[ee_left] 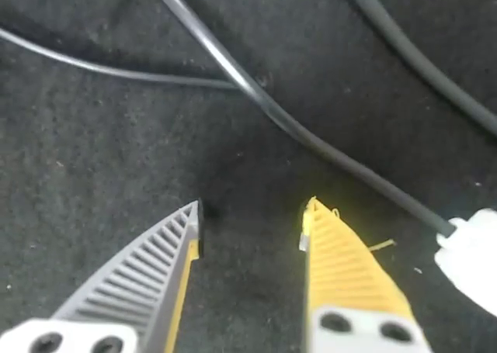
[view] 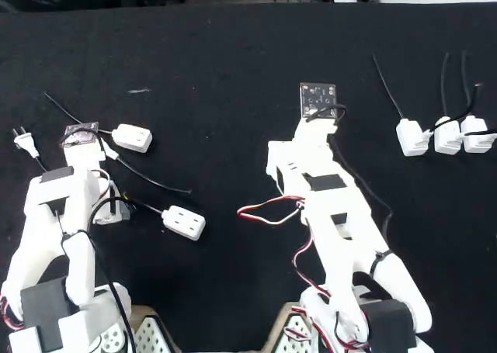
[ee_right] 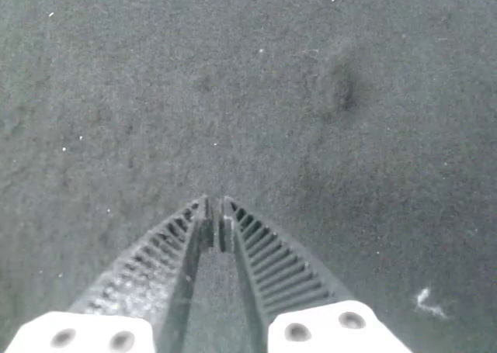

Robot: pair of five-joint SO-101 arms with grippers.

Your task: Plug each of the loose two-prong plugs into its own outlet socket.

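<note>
Loose two-prong plugs (view: 25, 142): two, one far left on the mat (view: 233, 74), one partly hidden beside the left gripper's camera board.
Outlet sockets: two, an upper socket (view: 132, 138) and a lower socket (view: 184, 222).
Row of corded white blocks (view: 446, 136): three, far right.
My left gripper (ee_left: 252, 208): fingers spread over cables.
My right gripper (ee_right: 215, 207): fingertips pressed together, holding nothing.

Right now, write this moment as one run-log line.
left gripper open over cable | right gripper shut over mat | plugs loose by left arm | far socket, near socket empty
</note>
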